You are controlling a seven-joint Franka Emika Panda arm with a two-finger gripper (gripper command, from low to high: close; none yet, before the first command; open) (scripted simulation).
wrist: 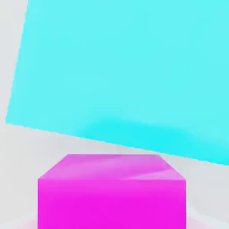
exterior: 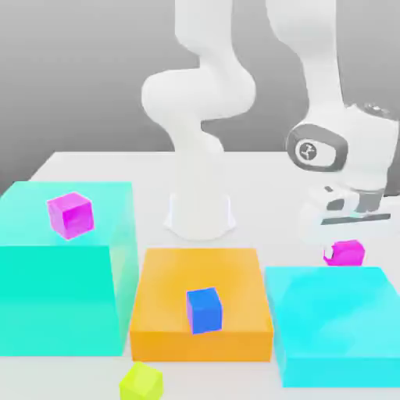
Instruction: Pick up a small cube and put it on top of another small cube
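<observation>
One small magenta cube (exterior: pixel 348 254) sits low at the exterior view's right, just behind the low cyan block (exterior: pixel 336 320). My gripper (exterior: pixel 344 250) hangs straight over it, shut on this cube, with a pale finger showing at the cube's left side. In the hand view the same cube (wrist: pixel 112 192) is very close, with the cyan block (wrist: pixel 120 71) beyond it. The other small magenta cube (exterior: pixel 70 215) rests on top of the tall cyan block (exterior: pixel 62 273) at the exterior view's left.
An orange block (exterior: pixel 201 269) stands in the middle front with a blue cube (exterior: pixel 205 309) on its top. A yellow-green cube (exterior: pixel 141 381) lies on the table near the front edge. The arm's white base (exterior: pixel 200 211) stands behind the orange block.
</observation>
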